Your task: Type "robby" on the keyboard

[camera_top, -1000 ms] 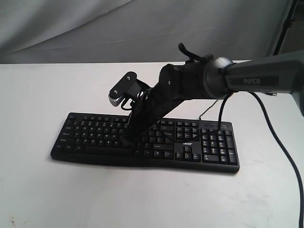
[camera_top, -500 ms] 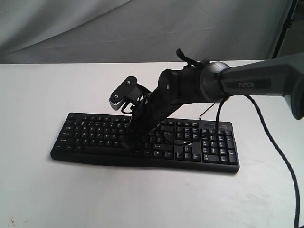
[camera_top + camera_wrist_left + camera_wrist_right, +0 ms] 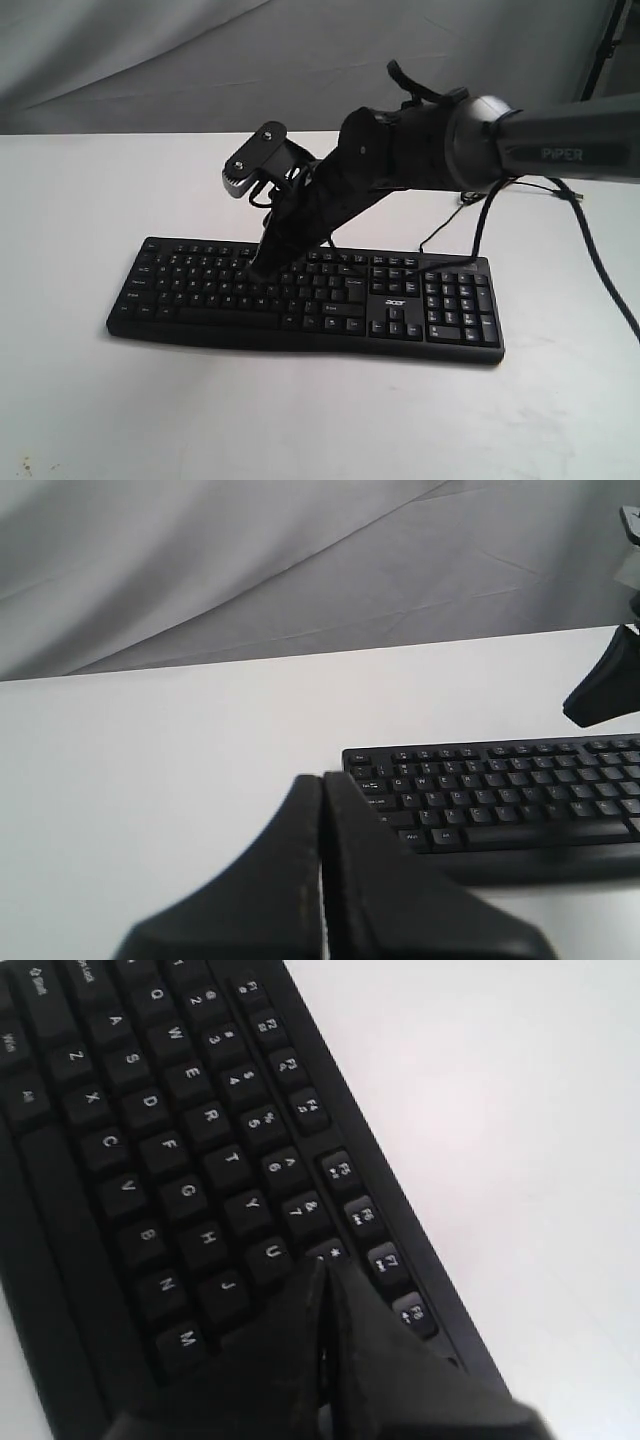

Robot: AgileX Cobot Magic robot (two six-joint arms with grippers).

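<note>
The black keyboard (image 3: 200,285) lies across the white table, its acer logo (image 3: 396,301) right of the main keys and its thin cable (image 3: 440,232) running off behind. My right gripper (image 3: 258,270) reaches in from the right, shut and empty, pointing down at the upper letter rows. In the right wrist view the right gripper (image 3: 322,1265) has its tip by the U and 8 keys of the keyboard (image 3: 170,1150); I cannot tell whether it touches them. My left gripper (image 3: 322,780) is shut and empty, off the keyboard's (image 3: 500,790) left end.
The white table (image 3: 90,400) stretches round the keyboard on all sides. A grey cloth backdrop (image 3: 150,60) hangs behind it. The right arm's black cable (image 3: 600,270) loops down at the right. The right wrist camera (image 3: 252,172) juts out above the keys.
The right gripper's tip has lifted off the lower letter rows and moved back toward the number row. The keyboard has stayed put.
</note>
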